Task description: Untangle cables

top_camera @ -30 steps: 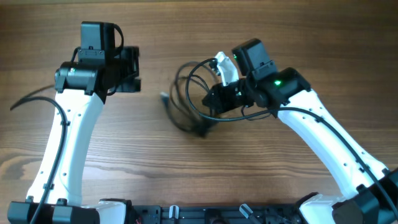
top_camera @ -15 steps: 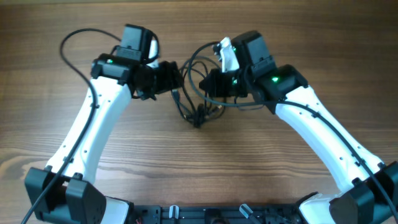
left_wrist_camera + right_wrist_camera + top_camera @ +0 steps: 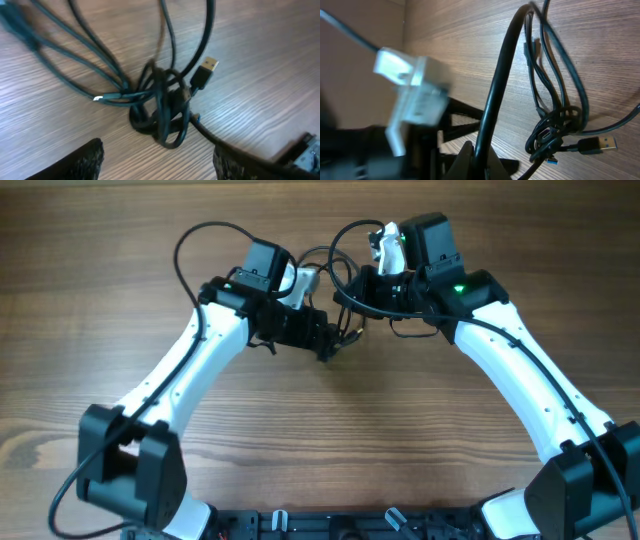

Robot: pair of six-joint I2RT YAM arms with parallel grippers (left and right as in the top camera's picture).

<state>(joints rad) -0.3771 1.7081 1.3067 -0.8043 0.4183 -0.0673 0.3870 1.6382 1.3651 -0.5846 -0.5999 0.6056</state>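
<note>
Left gripper [image 3: 157, 150] stood with fingers wide apart, gripping nothing. The knot [image 3: 160, 110] of black cables [image 3: 95, 55] lay just ahead of and between its fingertips, a USB plug [image 3: 205, 72] poking out beside it. Right gripper [image 3: 470, 157] was clamped on one cable strand [image 3: 495, 90] running out from its fingers toward the bundle. Judged early in the task: knot intact, no cable freed yet.

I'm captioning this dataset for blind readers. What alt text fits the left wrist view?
A knot of black cables hangs above a wooden table, one USB plug sticking out to its right. The left gripper hangs open over it, a dark fingertip on each side of the bottom edge.
</note>
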